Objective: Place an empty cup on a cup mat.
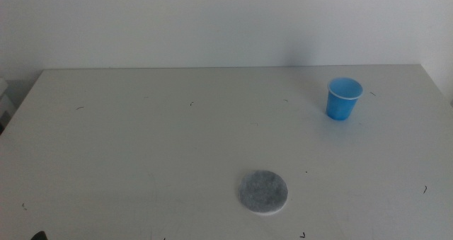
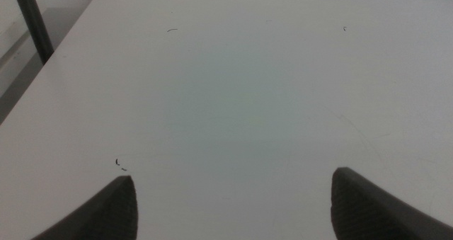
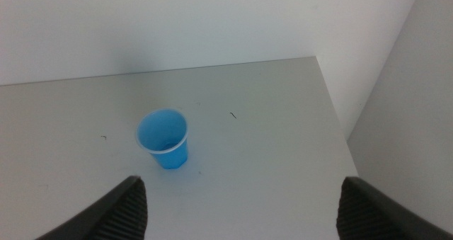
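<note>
The blue cup (image 1: 343, 98) stands upright and empty at the table's far right. It also shows in the right wrist view (image 3: 164, 138), ahead of my right gripper (image 3: 241, 204), which is open and well short of it. The grey cup mat (image 1: 262, 192) lies flat near the front edge, a little right of centre, with nothing on it. My left gripper (image 2: 233, 201) is open over bare table at the left; neither cup nor mat shows in its view. Only the tip of my left gripper shows in the middle view.
The white table (image 1: 141, 141) ends at a wall at the back. Its right edge (image 3: 333, 105) runs well clear of the cup. A dark post (image 2: 32, 24) stands past the table's left edge.
</note>
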